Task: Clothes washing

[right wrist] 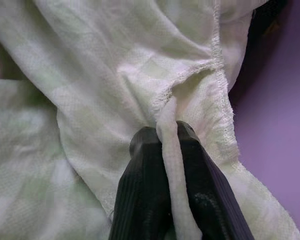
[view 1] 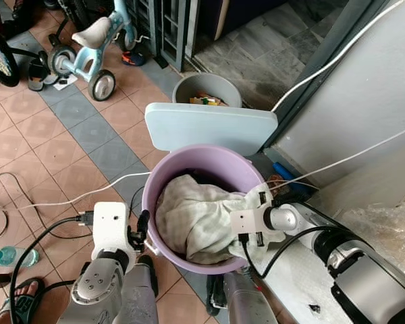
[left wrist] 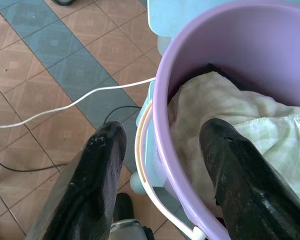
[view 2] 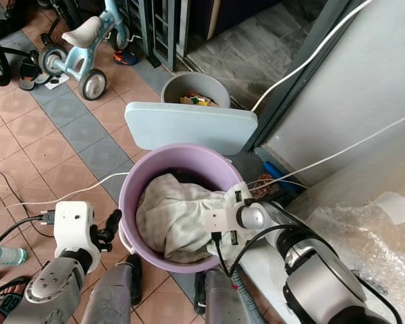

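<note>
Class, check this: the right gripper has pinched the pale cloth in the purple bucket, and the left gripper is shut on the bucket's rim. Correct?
Not quite. The left gripper is open, its fingers straddling the purple bucket rim, as the left wrist view shows. The right gripper does pinch the pale cloth.

Soft, even daylight, weak shadows, sharp head views, slight blur in the close wrist views.

No writing, brand, number or sign can be read anywhere here. The plastic bottle (view 1: 10,256) lying on the tiled floor carries a label, but it is too small to make out. The items inside the grey bin (view 1: 207,88) show yellow and green packaging, possibly printed, though nothing on it is legible. The white camera housings on the two wrists look plain.
</note>
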{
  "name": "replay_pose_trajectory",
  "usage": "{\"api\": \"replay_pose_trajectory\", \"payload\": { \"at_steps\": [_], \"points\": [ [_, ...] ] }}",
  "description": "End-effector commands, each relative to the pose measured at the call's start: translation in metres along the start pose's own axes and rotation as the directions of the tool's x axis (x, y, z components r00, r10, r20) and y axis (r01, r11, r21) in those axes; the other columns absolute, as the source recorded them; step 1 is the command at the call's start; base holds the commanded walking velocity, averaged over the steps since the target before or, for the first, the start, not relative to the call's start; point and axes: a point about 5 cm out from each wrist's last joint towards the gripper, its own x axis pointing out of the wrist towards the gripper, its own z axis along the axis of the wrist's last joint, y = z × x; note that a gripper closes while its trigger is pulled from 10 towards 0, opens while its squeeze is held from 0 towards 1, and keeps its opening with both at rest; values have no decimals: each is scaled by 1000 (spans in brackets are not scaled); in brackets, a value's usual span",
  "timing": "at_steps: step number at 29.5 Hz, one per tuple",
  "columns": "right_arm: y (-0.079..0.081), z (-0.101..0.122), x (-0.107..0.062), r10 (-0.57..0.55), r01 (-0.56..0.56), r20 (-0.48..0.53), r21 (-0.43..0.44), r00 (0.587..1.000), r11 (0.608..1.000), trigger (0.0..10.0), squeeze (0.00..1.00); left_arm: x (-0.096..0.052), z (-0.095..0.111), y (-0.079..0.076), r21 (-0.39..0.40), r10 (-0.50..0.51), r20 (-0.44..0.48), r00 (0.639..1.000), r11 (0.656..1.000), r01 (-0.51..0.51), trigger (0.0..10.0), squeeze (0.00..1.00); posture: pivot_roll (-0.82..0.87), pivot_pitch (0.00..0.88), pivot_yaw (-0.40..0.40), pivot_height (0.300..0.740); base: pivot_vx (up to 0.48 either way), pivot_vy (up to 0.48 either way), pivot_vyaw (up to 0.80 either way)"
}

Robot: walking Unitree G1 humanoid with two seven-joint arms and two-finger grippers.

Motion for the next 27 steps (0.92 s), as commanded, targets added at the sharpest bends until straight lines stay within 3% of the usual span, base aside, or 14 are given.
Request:
{"api": "replay_pose_trajectory", "payload": {
  "at_steps": [1, 3, 6, 7, 10, 12, 13, 14, 15, 17, 20, 22, 24, 27],
  "points": [
    [-8, 4, -1, -46, 41, 52, 86, 998, 995, 0, 0, 2, -6, 1, 5, 14, -19, 1000, 1000, -14, 10000, 0, 214, 205, -126, 740, 0, 0, 0],
    [-28, 18, -5, -196, 142, 161, 297, 967, 944, 0, 0, 10, 2, 4, -1, 50, 38, 998, 999, -50, 10000, 0, 193, 170, -116, 740, 0, 0, 0],
    [-35, 21, -7, -257, 181, 186, 350, 948, 919, 0, 0, 13, 6, 5, -10, 64, 63, 996, 998, -63, 10000, 0, 186, 163, -112, 740, 0, 0, 0],
    [-41, 23, -10, -312, 198, 208, 435, 927, 878, 0, 0, 19, 10, 4, -29, 69, 80, 994, 997, -67, 10000, 0, 172, 145, -101, 740, 0, 0, 0],
    [-52, 23, -17, -423, 243, 228, 549, 877, 800, 0, 0, 28, 17, 1, -60, 70, 107, 992, 996, -64, 10000, 0, 152, 126, -87, 740, 0, 0, 0],
    [-58, 20, -25, -518, 274, 222, 645, 826, 713, 0, 0, 36, 23, -3, -64, 64, 134, 989, 996, -56, 10000, 0, 114, 94, -68, 740, 0, 0, 0],
    [-62, 17, -33, -614, 294, 206, 735, 762, 611, 0, 0, 42, 26, -5, -72, 66, 151, 986, 996, -55, 10000, 0, 89, 75, -55, 740, 0, 0, 0],
    [-64, 16, -38, -654, 298, 195, 771, 731, 563, 0, 0, 44, 26, -5, -77, 67, 156, 985, 995, -55, 10000, 0, 82, 69, -51, 740, 0, 0, 0],
    [-65, 15, -40, -674, 298, 189, 789, 714, 537, 0, 0, 46, 26, -5, -81, 68, 158, 985, 995, -56, 10000, 0, 82, 69, -51, 740, 0, 0, 0],
    [-68, 14, -58, -779, 325, 156, 846, 607, 423, 0, 0, 51, 23, -7, -109, 65, 138, 988, 993, -50, 10000, 0, 48, 46, -28, 740, 0, 0, 0],
    [-66, 14, -80, -869, 328, 93, 903, 485, 279, 0, 0, 55, 24, -10, -110, 54, 152, 987, 993, -37, 10000, 0, 30, 37, -16, 740, 0, 0, 0],
    [-64, 15, -84, -883, 322, 91, 910, 461, 262, 0, 0, 56, 24, -10, -108, 54, 155, 986, 993, -37, 10000, 0, 14, 32, -7, 740, 0, 0, 0],
    [-57, 22, -97, -908, 321, 85, 918, 409, 231, 0, 0, 62, 27, -10, -101, 51, 170, 984, 994, -34, 10000, 0, -1, 33, 0, 740, 0, 0, 0],
    [-52, 27, -106, -916, 313, 78, 925, 394, 214, 0, 0, 66, 29, -12, -100, 49, 178, 983, 995, -31, 10000, 0, 0, 36, 0, 740, 0, 0, 0]
  ]
}}
